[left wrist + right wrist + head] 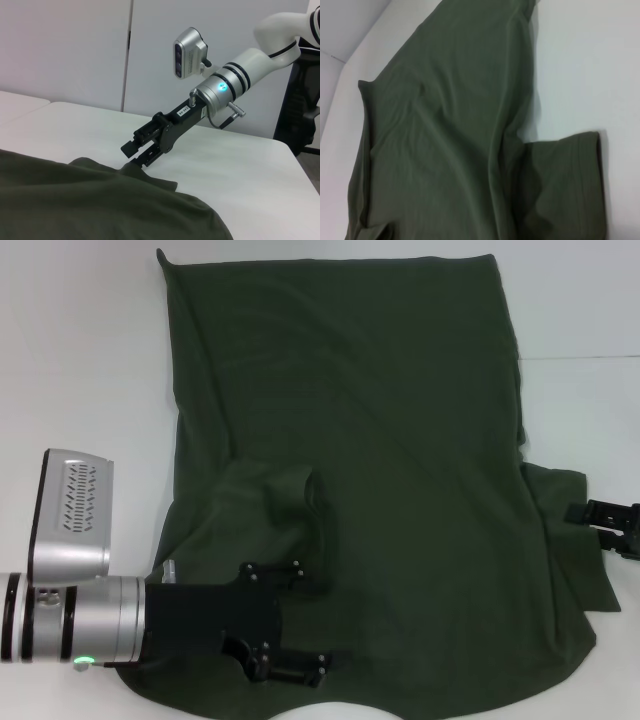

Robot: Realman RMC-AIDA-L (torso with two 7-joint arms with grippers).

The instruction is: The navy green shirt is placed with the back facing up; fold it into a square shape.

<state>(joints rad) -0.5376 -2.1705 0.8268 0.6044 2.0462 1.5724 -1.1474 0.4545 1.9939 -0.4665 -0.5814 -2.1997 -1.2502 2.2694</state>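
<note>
Surface (80, 360), white, carries one shirt (360, 440), dark olive green, spread flat with a plain side up. The shirt reaches from the left claw at its near edge out to the far end of the surface, and across to the right claw at its right side. Its left sleeve (275, 505) is folded inward onto the body and lies just beyond the left claw; its right sleeve (570, 540) lies flat on the surface, right beside the right claw.

Two arms are in view. The left arm (70, 615), silver with a black wrist, comes in level from the left at the near edge, its forearm low over the cloth. The left claw (290, 620) sits over the shirt's near left part with its two fingers spread apart; nothing is seen between them.

The right arm (240, 82) slants down toward the surface from the right, white links running into a silver wrist with a lit ring. The right claw (137, 152) is at the edge of the right sleeve, its lower finger touching or nearly touching the cloth. Its fingers stand a little apart, and whether any fabric lies between them cannot be told.
</note>
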